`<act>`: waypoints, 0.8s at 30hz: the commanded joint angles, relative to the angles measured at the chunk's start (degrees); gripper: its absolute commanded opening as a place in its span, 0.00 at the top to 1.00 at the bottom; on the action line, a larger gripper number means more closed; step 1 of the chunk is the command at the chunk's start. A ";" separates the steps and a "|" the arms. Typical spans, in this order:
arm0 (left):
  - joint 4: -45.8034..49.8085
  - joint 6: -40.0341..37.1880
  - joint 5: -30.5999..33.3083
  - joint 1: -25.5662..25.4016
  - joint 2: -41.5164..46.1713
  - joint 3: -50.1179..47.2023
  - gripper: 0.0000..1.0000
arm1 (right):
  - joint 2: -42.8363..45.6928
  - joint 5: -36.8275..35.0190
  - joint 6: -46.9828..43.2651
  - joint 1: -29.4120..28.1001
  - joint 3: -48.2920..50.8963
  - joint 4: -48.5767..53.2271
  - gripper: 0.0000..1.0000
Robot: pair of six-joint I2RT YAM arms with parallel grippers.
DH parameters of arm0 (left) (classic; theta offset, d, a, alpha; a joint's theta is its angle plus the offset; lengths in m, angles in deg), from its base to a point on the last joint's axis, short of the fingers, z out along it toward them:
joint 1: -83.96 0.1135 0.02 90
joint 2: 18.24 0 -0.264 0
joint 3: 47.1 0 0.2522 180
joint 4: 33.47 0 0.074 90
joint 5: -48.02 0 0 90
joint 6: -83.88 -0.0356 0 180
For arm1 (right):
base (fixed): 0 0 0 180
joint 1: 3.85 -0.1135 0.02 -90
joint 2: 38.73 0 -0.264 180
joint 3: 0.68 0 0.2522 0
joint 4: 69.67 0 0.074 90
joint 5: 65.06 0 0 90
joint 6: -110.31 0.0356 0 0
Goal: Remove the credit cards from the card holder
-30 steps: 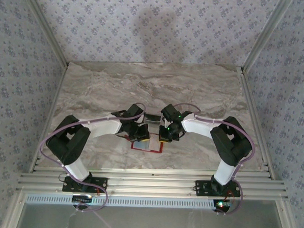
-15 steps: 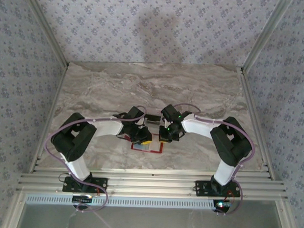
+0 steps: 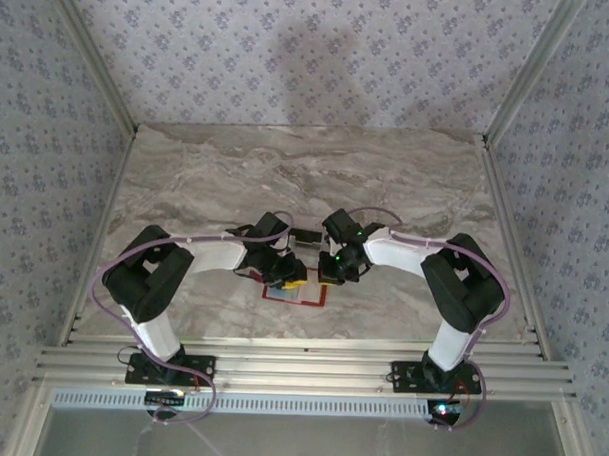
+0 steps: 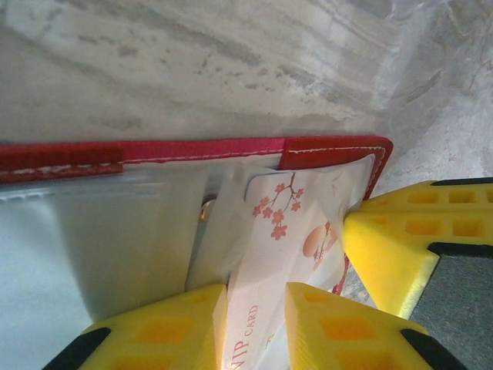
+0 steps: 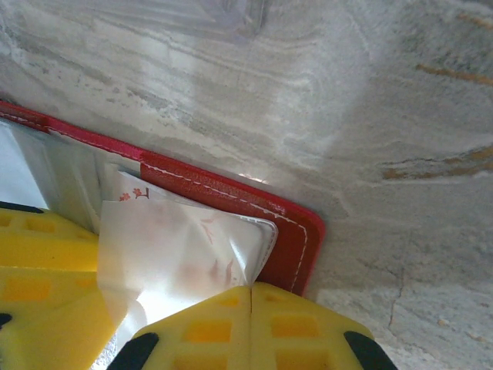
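light: bright, even | shadows: soft | close-ups: slightly blurred

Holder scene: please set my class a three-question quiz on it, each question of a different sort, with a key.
1. True or false: the holder lies open on the table.
2. Which print is on the card between the left gripper's fingers? A blossoms, B stripes, C stars.
3. Fill in: the right gripper's jaws are ____.

Key: 1 true; 2 A; 3 shut.
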 commanded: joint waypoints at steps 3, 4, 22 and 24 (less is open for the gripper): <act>3.98 -1.22 3.13 -0.08 -0.24 0.25 0.70 | -1.57 -1.91 -0.61 0.01 0.13 2.73 0.96; 4.92 -1.54 3.86 -0.13 0.11 0.58 0.70 | -1.62 -1.93 -0.60 0.02 0.11 2.78 0.96; -5.22 0.93 -2.44 -0.22 -2.60 -1.39 0.78 | -1.81 -1.67 -0.58 -0.07 -0.13 2.80 0.96; -6.75 1.51 -3.23 -0.25 -2.65 -1.88 0.80 | -1.88 -1.67 -0.63 -0.13 -0.22 2.75 0.96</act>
